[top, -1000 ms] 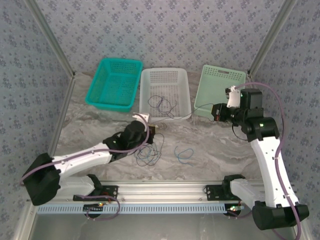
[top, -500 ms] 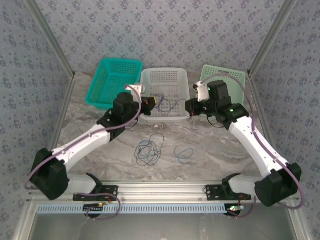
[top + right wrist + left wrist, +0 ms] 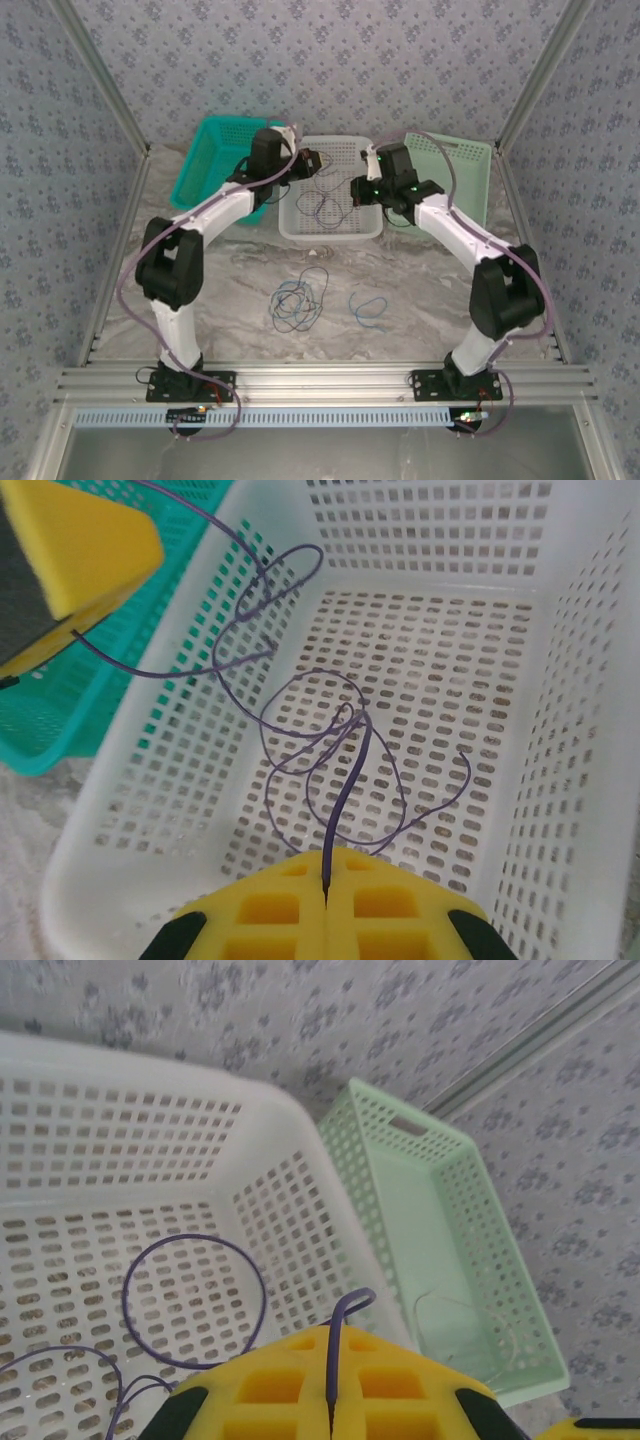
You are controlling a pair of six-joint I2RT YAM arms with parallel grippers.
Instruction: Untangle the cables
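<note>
A thin purple cable (image 3: 326,205) lies in loops inside the white basket (image 3: 296,228), and both grippers hold it. My left gripper (image 3: 309,163) is over the basket's far left, its yellow fingers shut on one strand (image 3: 334,1335) that sticks up between them. At the basket's right side my right gripper (image 3: 359,190) is shut on another strand (image 3: 338,810), which runs down into the looped tangle (image 3: 305,730). From there the cable climbs to the left gripper's yellow finger (image 3: 85,540). More cables lie on the table: a dark blue and black tangle (image 3: 298,300) and a blue loop (image 3: 368,307).
A teal basket (image 3: 205,170) stands left of the white one and a pale green basket (image 3: 462,165) to its right, with a thin pale wire (image 3: 470,1320) in it. Patterned walls and metal posts close in the back and sides. The marbled tabletop (image 3: 430,290) is bare around the loose cables.
Both arms have swung over the white basket, the left one up from its near edge and the right one down from over the pale green basket. The purple cable's strands are now lifted between the two grippers.
</note>
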